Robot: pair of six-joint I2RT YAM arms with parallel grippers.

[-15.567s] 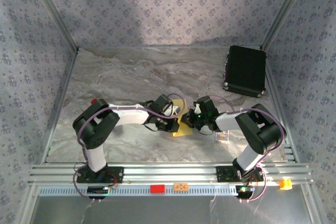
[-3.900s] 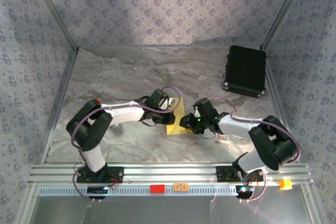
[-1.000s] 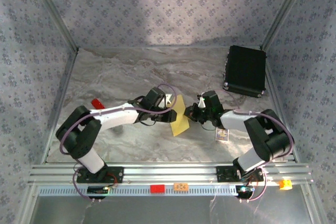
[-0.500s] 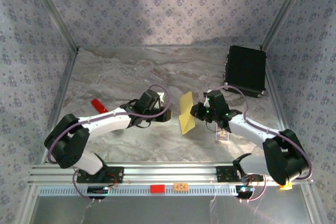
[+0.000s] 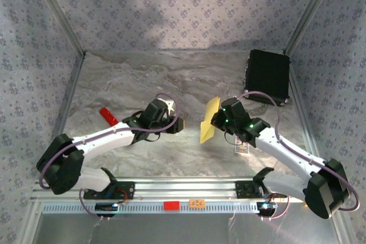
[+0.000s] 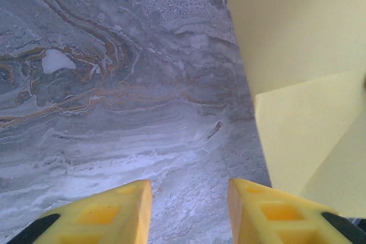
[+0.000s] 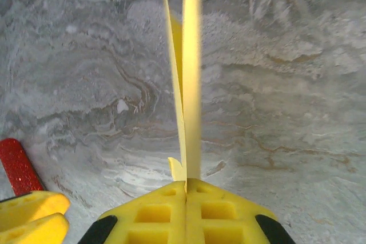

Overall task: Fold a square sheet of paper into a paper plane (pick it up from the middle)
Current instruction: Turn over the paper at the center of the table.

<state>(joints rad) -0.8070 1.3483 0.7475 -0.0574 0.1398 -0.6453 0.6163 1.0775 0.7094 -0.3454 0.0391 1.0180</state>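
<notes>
The yellow sheet of paper (image 5: 209, 121), partly folded into broad creased panels, hangs above the table's middle. My right gripper (image 5: 219, 122) is shut on its near end. In the right wrist view the paper (image 7: 191, 55) stands edge-on, rising straight out of the closed right gripper (image 7: 186, 184). To the left, my left gripper (image 5: 176, 124) sits apart from the paper, a gap of bare table between them. Its jaws are open in the left wrist view, left gripper (image 6: 190, 198) over bare marble, with the paper (image 6: 297, 55) off to the upper right.
A red-handled tool (image 5: 107, 115) lies at the left beside the left arm, red tool (image 7: 17, 167) also near the right wrist view's lower left. A small printed card (image 5: 242, 148) lies under the right arm. A black case (image 5: 267, 76) sits at the back right.
The left gripper has let go of the paper, opened and drawn back left. The right gripper has carried the folded paper up and slightly right, alone.
</notes>
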